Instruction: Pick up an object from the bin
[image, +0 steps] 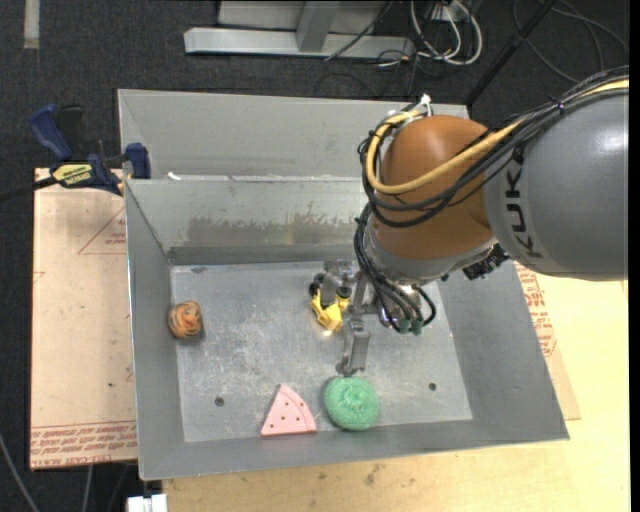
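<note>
The gripper (352, 366) hangs low over the front part of the bin (150, 300), with its tip just at the upper edge of a green fuzzy ball (351, 402). How far it is open I cannot tell from this angle, and nothing is seen in its hold. I judge the ball to be the thing to pick. To do it well, the tool should be centred over the ball (now it seems a little behind it), then go straight down, clear of the pink wedge (289, 412) just beside.
</note>
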